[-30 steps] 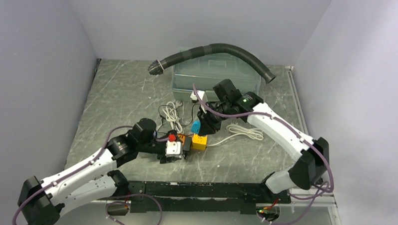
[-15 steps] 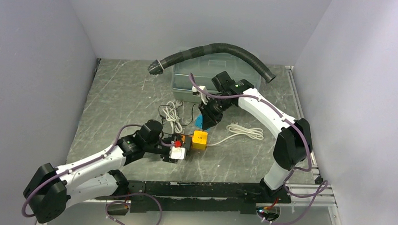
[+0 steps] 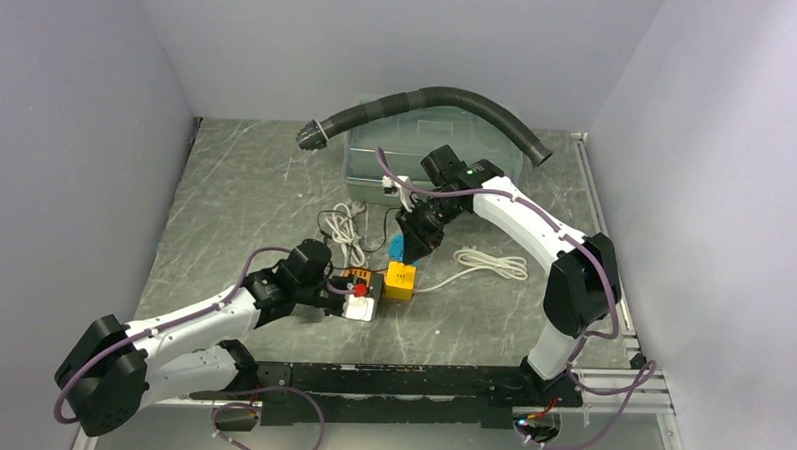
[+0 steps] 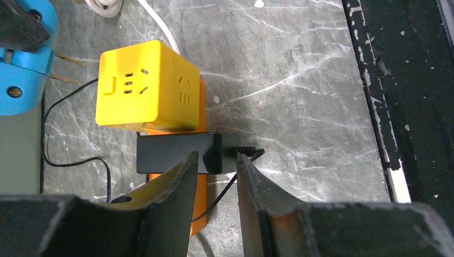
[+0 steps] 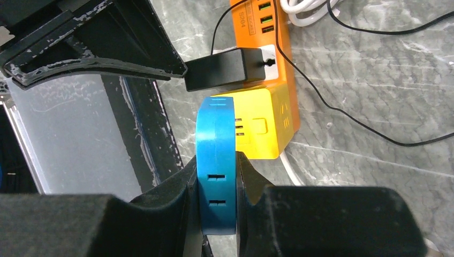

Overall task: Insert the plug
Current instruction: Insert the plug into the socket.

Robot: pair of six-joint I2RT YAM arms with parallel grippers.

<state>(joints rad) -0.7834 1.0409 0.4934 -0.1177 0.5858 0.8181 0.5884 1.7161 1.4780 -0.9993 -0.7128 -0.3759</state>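
Blue plug [image 5: 216,160] is being held in the right gripper [image 5: 216,165], just far of the yellow socket cube [image 4: 144,85]. Left gripper [image 4: 215,159] is narrowing over the black adapter [image 4: 171,152], grip unconfirmed, probably bracing for insertion.

Grey marbled table [image 3: 235,199] carries orange power strip [image 5: 267,32], white cable [image 3: 495,263], clear box [image 3: 377,154].

Only one short line of dark print is seen, on the orange strip [image 5: 251,37] beside its USB ports [image 5: 267,19], and it cannot be read reliably.
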